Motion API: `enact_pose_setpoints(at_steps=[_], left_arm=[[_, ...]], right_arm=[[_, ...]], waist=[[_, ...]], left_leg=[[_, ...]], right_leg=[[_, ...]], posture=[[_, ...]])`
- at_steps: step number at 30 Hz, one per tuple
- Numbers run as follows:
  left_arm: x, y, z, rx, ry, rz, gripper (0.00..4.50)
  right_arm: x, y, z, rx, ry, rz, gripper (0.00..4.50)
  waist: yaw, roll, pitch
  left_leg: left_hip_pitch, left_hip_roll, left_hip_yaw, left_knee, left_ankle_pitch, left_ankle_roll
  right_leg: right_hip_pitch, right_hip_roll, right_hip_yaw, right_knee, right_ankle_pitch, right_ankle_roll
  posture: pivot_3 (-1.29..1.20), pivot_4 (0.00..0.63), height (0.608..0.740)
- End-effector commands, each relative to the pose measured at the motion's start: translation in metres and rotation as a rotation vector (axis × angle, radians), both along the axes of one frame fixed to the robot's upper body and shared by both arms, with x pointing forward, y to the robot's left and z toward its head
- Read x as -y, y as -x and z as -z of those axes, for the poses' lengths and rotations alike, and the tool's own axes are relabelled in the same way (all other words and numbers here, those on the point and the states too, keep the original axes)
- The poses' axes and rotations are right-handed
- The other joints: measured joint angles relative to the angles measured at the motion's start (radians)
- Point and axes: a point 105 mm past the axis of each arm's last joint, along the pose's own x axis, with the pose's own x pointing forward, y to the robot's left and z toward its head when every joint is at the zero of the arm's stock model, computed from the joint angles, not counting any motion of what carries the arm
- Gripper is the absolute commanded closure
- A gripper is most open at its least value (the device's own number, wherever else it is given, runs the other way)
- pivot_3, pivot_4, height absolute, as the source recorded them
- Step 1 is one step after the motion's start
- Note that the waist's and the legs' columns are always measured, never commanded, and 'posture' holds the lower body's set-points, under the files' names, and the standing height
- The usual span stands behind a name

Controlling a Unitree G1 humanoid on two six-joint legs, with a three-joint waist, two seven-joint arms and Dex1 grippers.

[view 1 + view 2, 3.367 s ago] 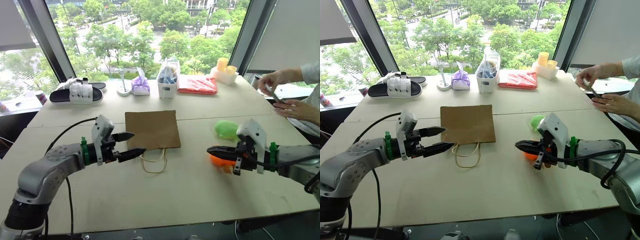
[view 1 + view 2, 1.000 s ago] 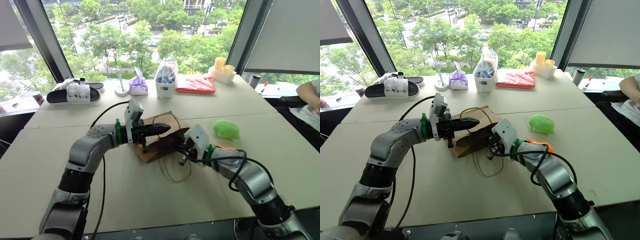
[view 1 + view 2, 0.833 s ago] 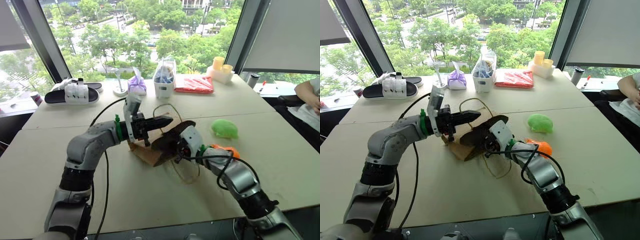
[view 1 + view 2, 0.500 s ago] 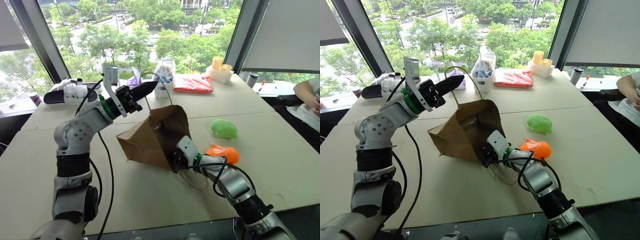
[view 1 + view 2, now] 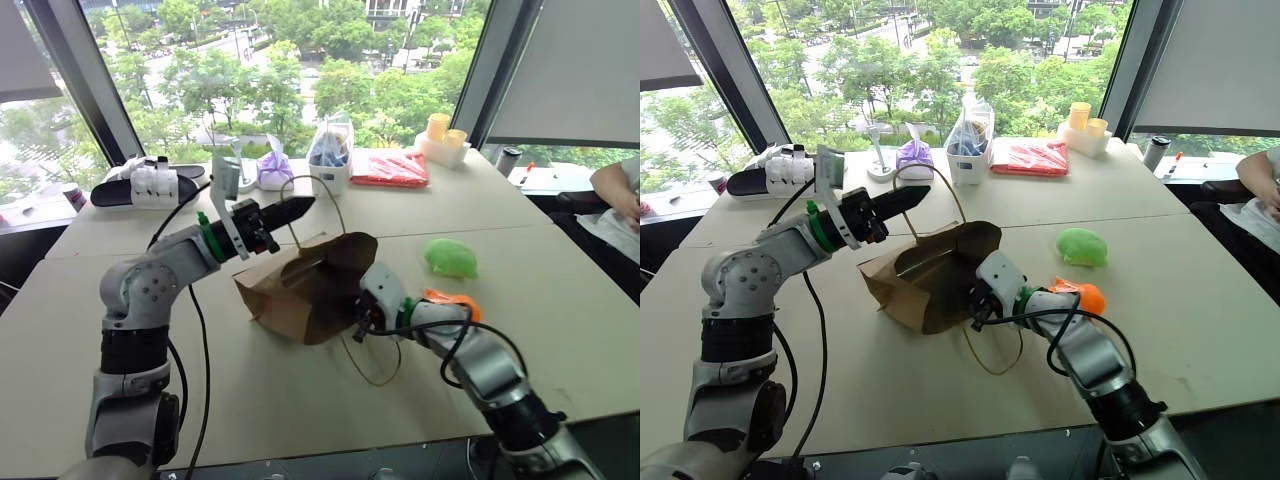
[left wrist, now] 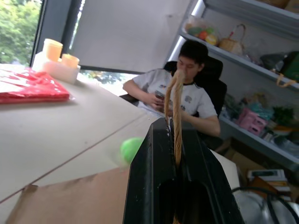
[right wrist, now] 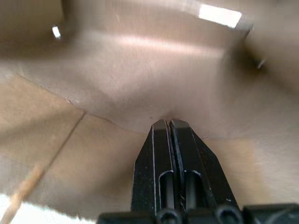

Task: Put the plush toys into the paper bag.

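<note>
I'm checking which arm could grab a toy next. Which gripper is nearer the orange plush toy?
Right. The right gripper is shut at the paper bag's mouth, close beside the orange plush toy. The left gripper is raised beyond the bag, pinching its string handle.

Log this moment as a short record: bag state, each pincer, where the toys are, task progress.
bag: brown paper bag on its side on the table, mouth open toward the right arm
left pincer: shut on the bag's string handle, lifting it
right pincer: shut, tips inside the bag mouth against the paper
green toy: on the table, outside the bag
orange toy: on the table behind the right arm, outside the bag
progress: neither toy bagged yet
</note>
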Motion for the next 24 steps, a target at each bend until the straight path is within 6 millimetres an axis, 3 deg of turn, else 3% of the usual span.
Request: enact_pose_setpoints(at_steps=[1,3,6,10,14,18,24], left_arm=[[0.008,0.006,-0.002,0.065,-0.037,0.024,4.49],[0.011,0.005,-0.002,0.069,-0.037,0.034,4.5],[0.014,0.008,0.002,0.075,-0.056,0.06,4.5],[0.015,0.008,0.004,0.09,-0.076,0.066,4.5],[0.017,0.007,0.003,0.095,-0.071,0.071,4.5],[0.017,0.006,0.001,0.112,-0.069,0.062,4.5],[0.016,0.007,-0.001,0.118,-0.068,0.051,4.5]], right_arm=[[0.032,0.025,-0.052,0.084,-0.052,0.008,4.25],[0.06,0.028,-0.059,0.085,-0.02,0.084,3.67],[0.093,0.038,-0.06,0.045,0.033,0.15,2.26],[0.117,0.043,-0.049,0.01,0.107,0.214,0.15],[0.121,0.046,-0.019,-0.076,0.126,0.215,0.02],[0.138,0.029,0.011,-0.083,0.183,0.303,0.02],[0.161,0.003,0.027,0.023,0.317,0.402,0.02]], waist=[[0.003,-0.001,0.0],[0.012,-0.001,0.0],[0.019,-0.001,0.0],[0.017,-0.001,-0.001],[0.018,-0.001,0.0],[0.02,-0.001,-0.001],[0.02,-0.001,-0.001]], left_leg=[[0.0,0.0,-0.001,0.0,0.0,0.0],[0.0,0.0,-0.001,0.0,-0.003,0.005],[0.0,0.0,0.002,0.0,-0.003,0.006],[0.001,0.0,0.004,0.0,-0.003,0.006],[0.001,0.0,0.004,0.001,-0.003,0.006],[0.001,0.0,0.005,0.001,-0.003,0.006],[0.001,0.0,0.005,0.002,-0.003,0.005]], right_leg=[[0.0,0.0,0.0,0.0,0.0,0.0],[0.002,0.0,-0.001,-0.001,0.0,0.0],[0.003,0.0,0.0,-0.002,0.0,0.0],[0.002,0.0,0.0,-0.001,0.0,0.0],[0.003,0.0,0.0,-0.001,0.0,0.0],[0.003,0.0,0.0,-0.001,0.0,0.0],[0.003,0.0,0.0,-0.001,0.0,0.0]], posture=[[0.0,0.15,0.74],[0.0,0.15,0.74],[0.0,0.15,0.74],[0.0,0.15,0.74],[0.0,0.15,0.74],[0.0,0.15,0.74],[0.0,0.15,0.74]])
